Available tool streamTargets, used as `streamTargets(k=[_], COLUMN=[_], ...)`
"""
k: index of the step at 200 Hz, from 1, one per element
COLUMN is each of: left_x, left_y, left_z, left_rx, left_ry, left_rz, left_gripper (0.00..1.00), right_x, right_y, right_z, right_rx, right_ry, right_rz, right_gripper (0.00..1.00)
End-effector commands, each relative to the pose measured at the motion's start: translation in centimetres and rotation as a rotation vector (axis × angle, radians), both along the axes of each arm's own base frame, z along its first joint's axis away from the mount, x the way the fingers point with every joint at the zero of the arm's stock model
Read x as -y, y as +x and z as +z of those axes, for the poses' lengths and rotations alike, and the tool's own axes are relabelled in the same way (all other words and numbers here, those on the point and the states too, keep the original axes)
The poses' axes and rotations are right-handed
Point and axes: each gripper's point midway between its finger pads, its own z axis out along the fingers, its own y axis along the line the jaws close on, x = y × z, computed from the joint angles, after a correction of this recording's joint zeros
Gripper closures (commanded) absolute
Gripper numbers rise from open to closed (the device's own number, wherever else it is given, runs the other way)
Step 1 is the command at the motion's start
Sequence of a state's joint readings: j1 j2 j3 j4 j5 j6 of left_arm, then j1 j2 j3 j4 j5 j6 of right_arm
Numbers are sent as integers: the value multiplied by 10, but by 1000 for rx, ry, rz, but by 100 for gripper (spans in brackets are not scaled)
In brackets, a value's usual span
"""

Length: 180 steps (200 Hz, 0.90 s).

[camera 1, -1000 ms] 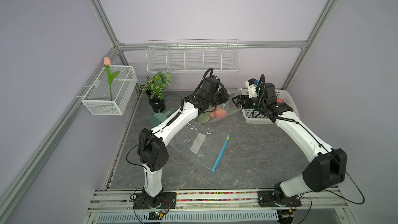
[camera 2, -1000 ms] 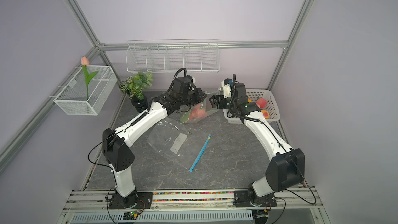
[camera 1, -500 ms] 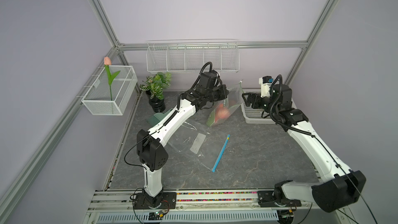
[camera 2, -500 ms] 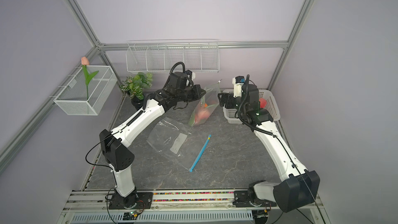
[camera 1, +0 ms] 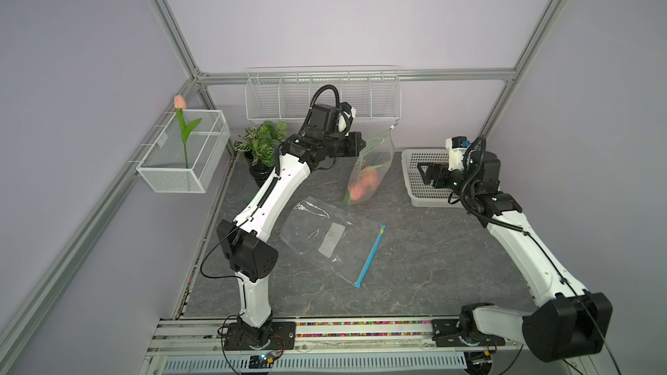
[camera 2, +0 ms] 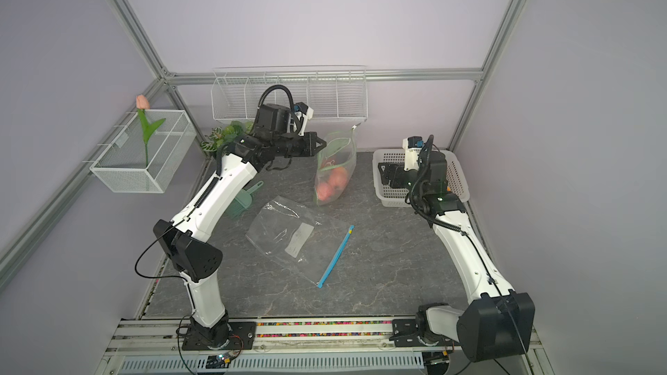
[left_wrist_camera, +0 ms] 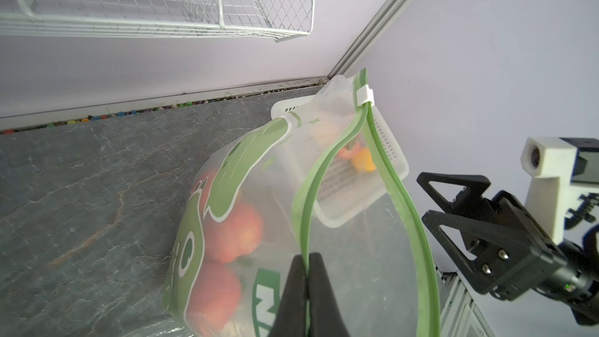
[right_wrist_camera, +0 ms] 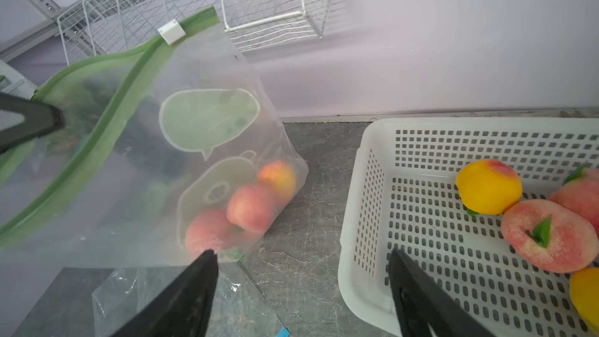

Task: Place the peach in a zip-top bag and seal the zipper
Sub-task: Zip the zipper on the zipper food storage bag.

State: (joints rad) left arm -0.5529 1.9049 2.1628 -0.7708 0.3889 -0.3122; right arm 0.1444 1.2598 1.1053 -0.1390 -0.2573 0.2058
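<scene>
Three peaches (right_wrist_camera: 251,205) sit in the bottom of the one green-zippered bag (right_wrist_camera: 207,118), which hangs below the left gripper (left_wrist_camera: 306,256). Its long axis runs steeply up and down, leaning a little – mouth up and gaping, bottom down at the table (camera 1: 415,265). The left gripper's jaws are pressed together on one lip of the green zipper strip, and the white slider (right_wrist_camera: 171,31) sits at the strip's far end from that pinch. The right gripper (right_wrist_camera: 301,251) is spread wide and holds nothing. It stands apart from the bag, which is ahead of it to one side, with the basket (right_wrist_camera: 363,189) ahead on the other side. In the basket lie four more fruits (right_wrist_camera: 547,235), two yellow and two pink. One spare bag (camera 1: 332,243), clear with a blue zipper, lies flat on the table nearer the arm bases. A second ago the bag slumped low beside the left gripper and the right gripper was at its mouth – now the bag is lifted tall and the right gripper has backed off toward the basket.
</scene>
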Motion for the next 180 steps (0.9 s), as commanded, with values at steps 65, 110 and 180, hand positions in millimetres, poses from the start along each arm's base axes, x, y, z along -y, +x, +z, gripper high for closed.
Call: streamTargets(k=[65,110,180], left_x=[-33,-34,-30], left_y=[-27,-51,-68], left_z=[-6,-17,-36], left_rx=[15,24,-18], left_ry=[68,92,113], left_rz=[-319,-447,-522], left_gripper=[100,100,100], right_x=[-47,-59,-80], right_y=[-17,-16,-9], right_z=[20,13,5], right_rx=[259,321,427], right_ry=[-130,-199,-237], right_rz=[405,527,686], right_gripper=[12,21,36])
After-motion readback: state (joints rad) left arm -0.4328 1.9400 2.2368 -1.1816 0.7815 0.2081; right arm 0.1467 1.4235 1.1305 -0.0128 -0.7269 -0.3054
